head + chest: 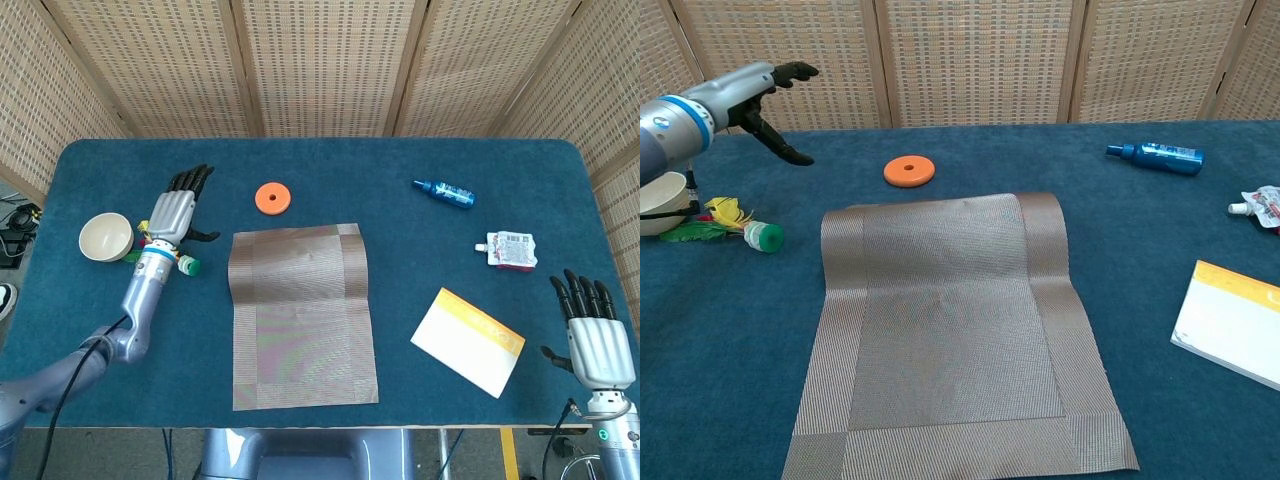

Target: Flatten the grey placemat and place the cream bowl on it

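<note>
The right robot hand [598,340], fingers apart and empty, is seen only from the head view. The left robot hand [174,213] is spread open, empty, beside the cream bowl [106,237]. The grey placemat [302,314] is still curled up at its far end. No writing can be read.

The grey placemat [303,316] looks woven and ribbed, matt. The surface [400,260] is napped blue cloth. The cream bowl [105,237] is smooth, and the blue bottle [445,192] glossy plastic.
</note>
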{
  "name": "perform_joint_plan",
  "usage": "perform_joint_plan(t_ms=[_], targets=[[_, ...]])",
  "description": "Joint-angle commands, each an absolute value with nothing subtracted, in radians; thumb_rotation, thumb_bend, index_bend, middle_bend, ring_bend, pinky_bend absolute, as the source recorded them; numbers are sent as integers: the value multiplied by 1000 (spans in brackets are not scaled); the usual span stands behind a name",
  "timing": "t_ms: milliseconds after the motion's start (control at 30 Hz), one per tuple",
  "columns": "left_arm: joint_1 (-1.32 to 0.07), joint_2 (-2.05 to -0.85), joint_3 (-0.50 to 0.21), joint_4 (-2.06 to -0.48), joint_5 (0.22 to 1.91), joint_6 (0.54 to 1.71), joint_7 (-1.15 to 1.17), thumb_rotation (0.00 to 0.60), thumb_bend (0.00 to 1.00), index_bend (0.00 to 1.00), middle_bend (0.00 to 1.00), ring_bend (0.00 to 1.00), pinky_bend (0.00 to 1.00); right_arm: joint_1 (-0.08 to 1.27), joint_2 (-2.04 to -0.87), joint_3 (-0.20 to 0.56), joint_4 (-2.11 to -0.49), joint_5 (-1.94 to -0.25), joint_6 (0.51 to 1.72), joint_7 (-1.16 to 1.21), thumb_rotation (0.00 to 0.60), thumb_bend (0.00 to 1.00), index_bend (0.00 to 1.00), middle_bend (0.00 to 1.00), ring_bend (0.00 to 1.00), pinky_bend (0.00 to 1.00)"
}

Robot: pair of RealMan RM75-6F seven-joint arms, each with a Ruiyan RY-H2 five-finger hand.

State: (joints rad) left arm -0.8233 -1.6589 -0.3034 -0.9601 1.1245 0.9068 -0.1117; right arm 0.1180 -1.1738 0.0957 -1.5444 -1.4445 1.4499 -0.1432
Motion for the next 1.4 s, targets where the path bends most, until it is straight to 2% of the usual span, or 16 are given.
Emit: perform_joint_plan(t_ms=[33,167,267,467,733,967,1400], targets=[[-690,-1490,-274,-1231,1095,1035,20,600,0,0,0,0,0,119,-1174,93,-1546,-1449,1451,-145,600,0,63,0,0,0],[-564,-1327,-221,-1519,1084,1163,137,600,0,0,0,0,0,121,-1178,83,-1548,-1462,1444,-151,600,0,63,0,0,0],[-491,-1239,-184,-1672,1089,1243,193,600,0,0,0,0,0,128,-1189,68,-1541,-1484,1432,-172,600,0,63,0,0,0],[-394,-1138,-126,-1832,1140,1352,238,600,0,0,0,0,0,172,-1212,16,-1529,-1572,1364,-175,600,0,71,0,0,0],[-321,-1072,-59,-1926,1235,1425,297,600,0,0,0,0,0,313,-1235,-58,-1520,-1773,1211,-97,600,0,108,0,0,0],[-318,-1058,-63,-1914,1241,1397,284,600,0,0,0,0,0,433,-1280,-96,-1535,-1876,1109,20,600,0,149,0,0,0],[-324,-1033,-92,-1881,1222,1330,209,600,0,0,0,0,0,542,-1442,-98,-1505,-1862,958,-31,600,0,199,0,0,0]])
